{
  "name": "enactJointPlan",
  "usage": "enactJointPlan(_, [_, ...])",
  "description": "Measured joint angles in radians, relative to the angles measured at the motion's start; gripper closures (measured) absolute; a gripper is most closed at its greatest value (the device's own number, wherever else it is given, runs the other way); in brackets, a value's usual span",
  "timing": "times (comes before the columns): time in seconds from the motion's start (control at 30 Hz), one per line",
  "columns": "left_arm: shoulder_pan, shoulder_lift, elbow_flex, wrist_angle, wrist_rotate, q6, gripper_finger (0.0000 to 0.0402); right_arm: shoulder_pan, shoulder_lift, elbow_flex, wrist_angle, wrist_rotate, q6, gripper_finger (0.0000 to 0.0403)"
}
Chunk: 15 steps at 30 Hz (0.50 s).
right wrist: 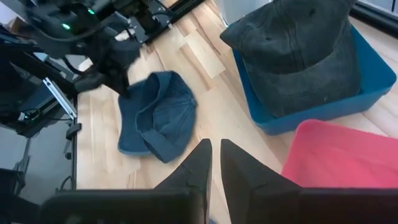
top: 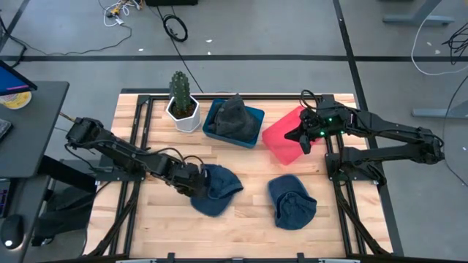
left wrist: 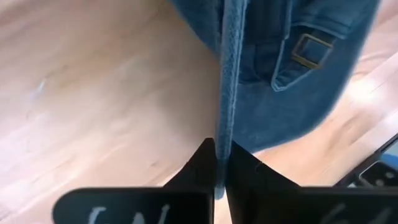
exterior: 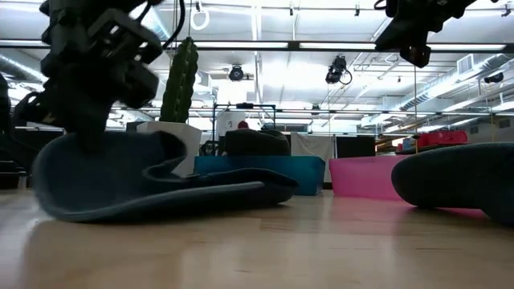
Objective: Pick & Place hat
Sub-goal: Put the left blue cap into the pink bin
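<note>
Nearest the low camera, you are seeing the wooden table [exterior: 257,249] running out underfoot, with the blue denim hat [exterior: 152,181] lying on it at the left.

Left side: your left gripper [top: 191,183] is sitting low over the table and pinching the left edge of that denim hat [top: 213,188]; in the left wrist view the two fingers [left wrist: 200,167] are pressing together on a thin fold of the hat's fabric [left wrist: 225,93], and a metal buckle [left wrist: 308,50] is showing on the strap just beyond.

Centre, back row: a potted cactus [top: 180,101] is standing in a white pot, just beside a blue bin [top: 212,120] that is holding a dark grey hat [top: 235,117].

Centre, front row: a second blue hat [top: 292,201] is lying on the bare wood, well apart from the pinched one.

Right side: a pink bin [top: 281,142] is sitting next to the blue bin, and your right gripper [top: 306,137] is hovering above the pink one with its fingers [right wrist: 202,165] drawn nearly together, holding nothing.
</note>
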Motion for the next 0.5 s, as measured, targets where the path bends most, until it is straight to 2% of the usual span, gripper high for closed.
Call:
enactJointPlan(0.27, [-0.038, 0.0, 0.199, -0.161, -0.247, 0.087, 0.0389, 0.0, -0.001, 0.0, -0.034, 0.0, 0.0, 0.0365])
enactJointPlan(0.5, [-0.066, -0.001, 0.408, -0.306, -0.569, 0.22, 0.0389, 0.0, -0.001, 0.0, -0.04, -0.003, -0.004, 0.0365])
